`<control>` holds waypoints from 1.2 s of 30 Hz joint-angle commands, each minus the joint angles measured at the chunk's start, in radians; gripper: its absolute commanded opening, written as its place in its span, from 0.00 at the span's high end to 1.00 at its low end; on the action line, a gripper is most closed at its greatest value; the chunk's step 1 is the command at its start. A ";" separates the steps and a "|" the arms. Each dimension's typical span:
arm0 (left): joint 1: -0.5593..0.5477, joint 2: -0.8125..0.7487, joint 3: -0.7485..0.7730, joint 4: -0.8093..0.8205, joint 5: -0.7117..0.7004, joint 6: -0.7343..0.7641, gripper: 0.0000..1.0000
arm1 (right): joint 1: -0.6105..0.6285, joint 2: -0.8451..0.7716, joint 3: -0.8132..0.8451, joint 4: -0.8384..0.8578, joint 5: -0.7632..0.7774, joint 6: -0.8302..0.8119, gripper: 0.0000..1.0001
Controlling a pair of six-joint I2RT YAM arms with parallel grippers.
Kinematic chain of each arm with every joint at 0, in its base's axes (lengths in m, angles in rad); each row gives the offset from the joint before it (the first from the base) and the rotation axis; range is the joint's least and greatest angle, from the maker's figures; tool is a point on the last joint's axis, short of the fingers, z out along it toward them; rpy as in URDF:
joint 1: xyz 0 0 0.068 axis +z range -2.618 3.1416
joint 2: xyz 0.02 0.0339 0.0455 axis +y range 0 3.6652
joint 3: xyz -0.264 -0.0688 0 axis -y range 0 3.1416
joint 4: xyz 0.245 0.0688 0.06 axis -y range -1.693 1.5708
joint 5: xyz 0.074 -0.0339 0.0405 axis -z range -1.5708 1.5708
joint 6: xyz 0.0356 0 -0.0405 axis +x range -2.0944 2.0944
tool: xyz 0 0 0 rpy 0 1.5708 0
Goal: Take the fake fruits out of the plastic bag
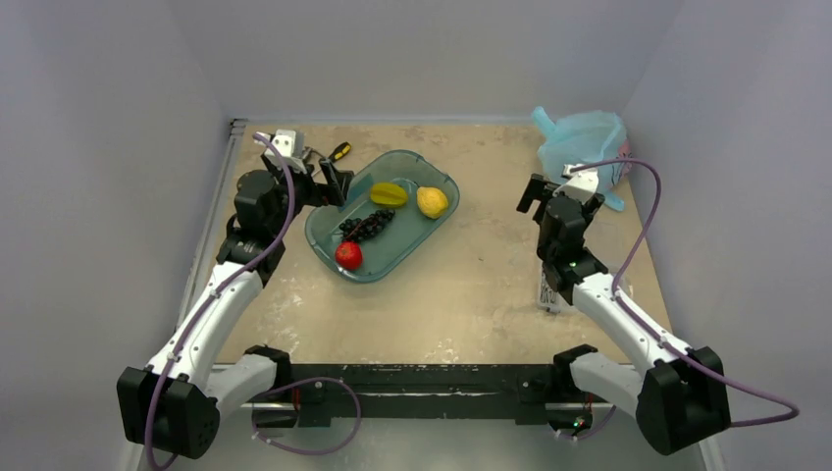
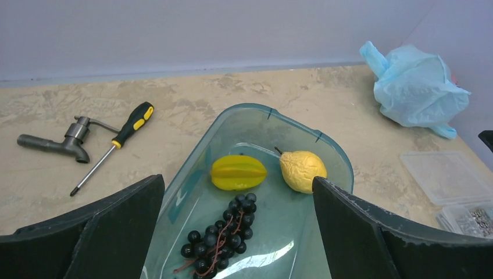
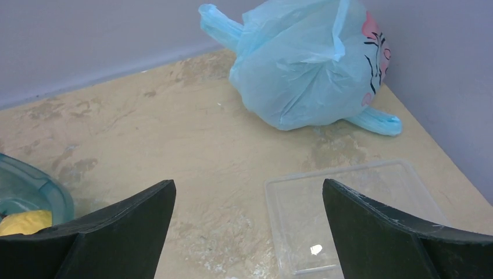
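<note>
The bag sits in the far right corner of the table, against both walls. It bulges round and is gathered shut. The plastic hides whatever fills it. Its pink cartoon print faces the right wall, one handle sticks up toward the far edge, and another lies flat on the tabletop pointing along the right edge.

The right gripper hangs near the right edge, on the near side of the bag and apart from it, its jaws spread wide and empty. Bare tabletop lies between it and the bag. A clear flat lid lies just below it along the right edge, close to the bag's flat handle but not touching it. Nearer still is a clear box of screws.

The left gripper is also wide and empty, and hovers at the left end of the tray. The tray lies at a slant left of the middle of the table. It holds a star fruit and a pear side by side at its far end. Grapes lie in the middle, and a red fruit is at the near end.

Toward the far left corner, outside the tray, a screwdriver lies beside a metal tap, close together.
</note>
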 commanded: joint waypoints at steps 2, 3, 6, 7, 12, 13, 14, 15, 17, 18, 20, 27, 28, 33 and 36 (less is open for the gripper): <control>-0.003 -0.007 0.015 0.067 0.041 0.022 0.00 | 0.004 0.041 0.077 0.024 0.095 0.038 0.01; -0.004 -0.007 0.015 0.067 0.044 0.022 0.00 | 0.004 0.057 0.095 0.007 0.102 0.052 0.01; -0.009 0.001 0.022 0.056 0.049 0.019 0.00 | 0.002 0.107 0.151 -0.045 0.134 0.101 0.01; -0.012 0.002 0.024 0.055 0.056 0.018 0.00 | 0.002 0.122 0.164 -0.050 0.150 0.105 0.01; -0.030 0.016 0.033 0.043 0.073 0.017 0.00 | -0.014 0.235 0.276 -0.172 0.289 0.189 0.01; -0.033 0.022 0.036 0.039 0.083 0.017 0.00 | -0.030 0.262 0.303 -0.209 0.302 0.217 0.01; -0.035 0.029 0.042 0.032 0.102 0.015 0.01 | -0.044 0.288 0.324 -0.241 0.315 0.241 0.01; -0.039 0.039 0.053 0.017 0.119 0.015 0.02 | -0.060 0.313 0.340 -0.254 0.326 0.249 0.01; -0.046 0.051 0.070 0.001 0.143 0.017 0.03 | -0.082 0.375 0.365 -0.275 0.347 0.209 0.01; -0.051 0.057 0.073 0.002 0.155 0.015 0.03 | -0.085 0.402 0.376 -0.276 0.366 0.173 0.01; -0.057 0.064 0.075 0.008 0.179 0.005 0.04 | -0.090 0.450 0.396 -0.280 0.437 0.119 0.01; -0.059 0.082 0.081 0.031 0.228 -0.035 0.04 | -0.153 0.587 0.430 -0.063 0.450 -0.103 0.01; -0.059 0.083 0.083 0.033 0.232 -0.039 0.04 | -0.153 0.612 0.446 -0.036 0.446 -0.145 0.01; -0.059 0.084 0.088 0.041 0.254 -0.056 0.04 | -0.149 0.680 0.547 0.025 0.348 -0.204 0.01; -0.059 0.083 0.089 0.042 0.267 -0.065 0.05 | -0.147 0.707 0.604 0.087 0.279 -0.242 0.01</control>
